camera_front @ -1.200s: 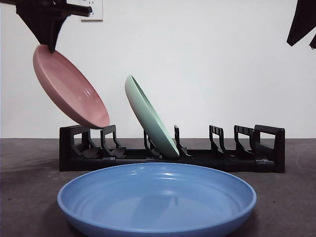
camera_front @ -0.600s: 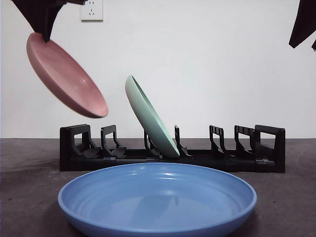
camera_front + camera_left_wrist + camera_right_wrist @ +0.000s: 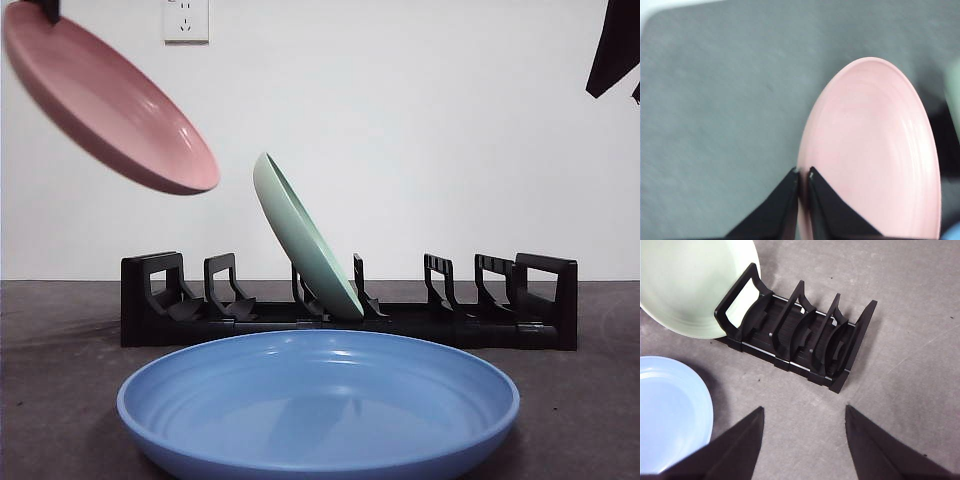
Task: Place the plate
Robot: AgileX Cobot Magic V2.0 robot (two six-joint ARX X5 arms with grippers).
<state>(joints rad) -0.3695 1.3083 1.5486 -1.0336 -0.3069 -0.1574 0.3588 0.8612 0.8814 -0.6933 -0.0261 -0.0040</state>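
A pink plate (image 3: 105,100) hangs tilted in the air at the upper left of the front view, above the left end of the black dish rack (image 3: 350,315). My left gripper (image 3: 803,174) is shut on the pink plate's (image 3: 875,160) rim; in the front view only a dark tip of it shows at the top left corner. A green plate (image 3: 300,235) leans in a middle slot of the rack. My right gripper (image 3: 804,412) hangs open above the table by the rack's right end (image 3: 800,337).
A large blue plate (image 3: 318,400) lies flat on the dark table in front of the rack, near the camera. The green plate (image 3: 690,285) and blue plate (image 3: 670,410) also show in the right wrist view. A wall socket (image 3: 186,20) is on the white wall.
The left gripper has lifted the pink plate up and to the left, away from the rack's left slots, and the plate now lies flatter. The right arm has stayed still.
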